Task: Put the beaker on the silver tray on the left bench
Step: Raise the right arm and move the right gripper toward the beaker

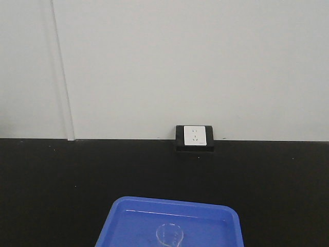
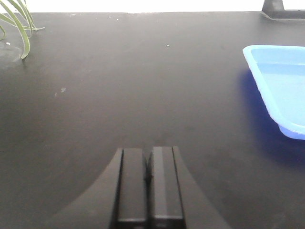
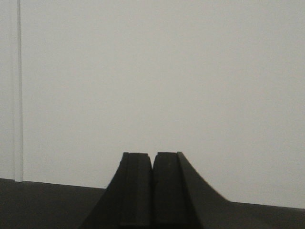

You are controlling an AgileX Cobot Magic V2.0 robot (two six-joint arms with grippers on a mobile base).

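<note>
Ahead and to the right of the left gripper, a blue plastic tray lies flat on the matte black bench top, well apart from the fingertips. That gripper's two black fingers are pressed together with only a thin seam between them. They grip nothing and hang low over bare bench surface. Far ahead and to their left, a few thin green plant leaves droop toward the bench top. Far ahead and to their right, past the tray's far corner, the foot of a black socket housing sits at the back of the bench.

The front-facing view shows the beaker standing upright inside the blue tray, roughly midway between its side walls and cut by the bottom of the frame. It is clear glass with nothing coloured in it, and its rim is faintly outlined against the blue. Beyond the tray, the white power socket in its housing stands against the white wall.

The right gripper likewise has its fingers flat against each other, empty. Ahead of them is the white wall, with a strip of black bench top showing low on either side. A vertical seam in the wall runs far to their left.
</note>
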